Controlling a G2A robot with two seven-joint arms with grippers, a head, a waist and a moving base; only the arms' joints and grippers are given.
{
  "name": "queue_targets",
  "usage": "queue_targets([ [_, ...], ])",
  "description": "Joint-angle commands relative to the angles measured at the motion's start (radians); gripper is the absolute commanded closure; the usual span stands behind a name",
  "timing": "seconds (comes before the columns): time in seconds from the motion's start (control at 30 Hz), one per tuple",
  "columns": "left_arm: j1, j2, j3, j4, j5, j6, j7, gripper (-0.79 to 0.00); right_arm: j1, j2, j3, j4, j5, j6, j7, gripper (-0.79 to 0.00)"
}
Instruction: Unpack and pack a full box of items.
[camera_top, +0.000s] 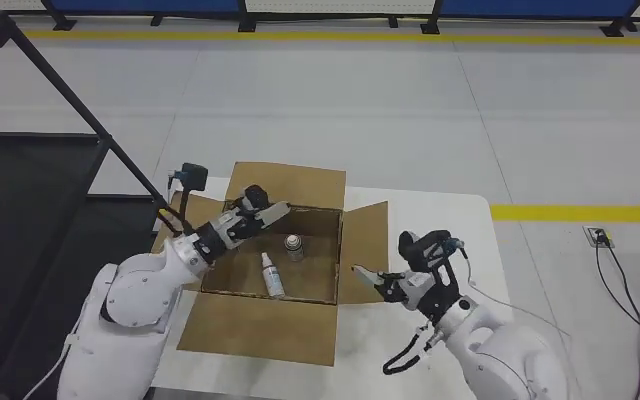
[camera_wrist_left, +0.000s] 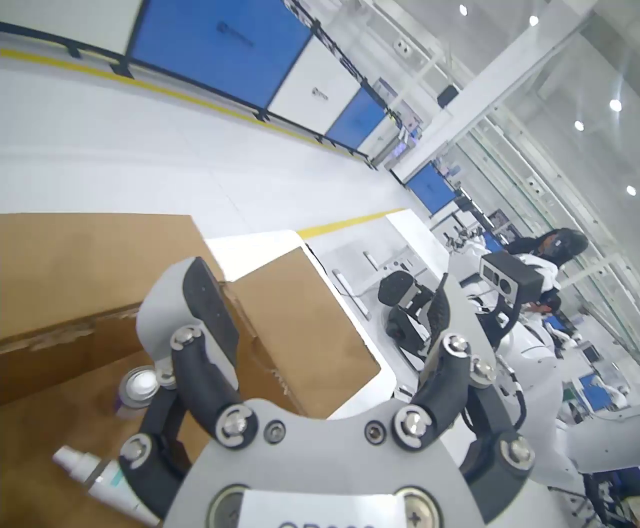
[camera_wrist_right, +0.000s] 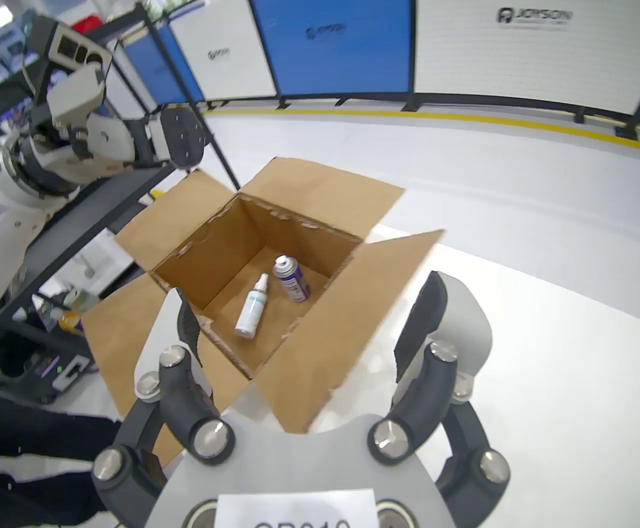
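**Open box, two items inside; both pincers spread**

Item 1. Cardboard box (camera_top: 290, 183) (camera_wrist_right: 310, 350) (camera_wrist_left: 90, 260): brown, plain, all four flaps folded outward, standing on the white counter (camera_top: 450, 220). Torn edges run along the inner rim.

Item 2. Spray bottle (camera_top: 272, 276) (camera_wrist_right: 252, 307) (camera_wrist_left: 100, 482): white, slim, with a pale green label band. It lies on its side on the box floor, nozzle end toward the far wall.

Item 3. Aerosol can (camera_top: 293, 246) (camera_wrist_right: 291, 280) (camera_wrist_left: 135, 392): purple body, white cap, on the box floor just beside the bottle's nozzle end, on the far side. Upright or leaning, I cannot tell.

Item 4. My left pincer (camera_top: 272, 203) (camera_wrist_left: 320, 285): fingers spread, holding nothing. It hangs over the box's far-left part, above the rim, with both items below it and apart from it.

Item 5. My right pincer (camera_top: 385, 262) (camera_wrist_right: 307, 292): fingers spread, holding nothing. It is over the counter with one fingertip above the box's right flap. The bottle and can lie inside the box beyond that flap, well apart from the fingers.
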Motion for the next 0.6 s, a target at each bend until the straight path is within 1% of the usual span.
queue_targets([
  [0.0, 0.11, 0.013, -0.148, -0.046, -0.022, -0.013, 0.005, -0.785, 0.064, -0.007, -0.105, 0.006, -0.057, 0.028, 0.078, -0.785],
  [0.1, 0.222, 0.024, -0.294, -0.078, -0.063, -0.036, 0.014, -0.785, 0.175, -0.024, -0.24, 0.058, -0.118, 0.096, 0.163, -0.785],
  [0.23, 0.335, 0.03, -0.428, -0.083, -0.127, -0.072, 0.027, -0.785, 0.361, -0.064, -0.399, 0.206, -0.131, 0.21, 0.256, -0.785],
  [0.33, 0.404, 0.032, -0.493, -0.08, -0.166, -0.101, 0.036, -0.785, 0.514, -0.105, -0.494, 0.367, -0.108, 0.306, 0.306, -0.785],
  [0.4, 0.446, 0.031, -0.527, -0.077, -0.184, -0.12, 0.049, -0.785, 0.607, -0.138, -0.555, 0.489, -0.063, 0.354, 0.331, -0.785],
  [0.47, 0.485, 0.031, -0.552, -0.075, -0.205, -0.14, 0.057, -0.785, 0.693, -0.172, -0.6, 0.615, -0.012, 0.402, 0.334, -0.785],
  [0.57, 0.527, 0.03, -0.577, -0.074, -0.237, -0.169, 0.058, -0.785, 0.795, -0.222, -0.648, 0.788, 0.068, 0.458, 0.318, -0.785],
])
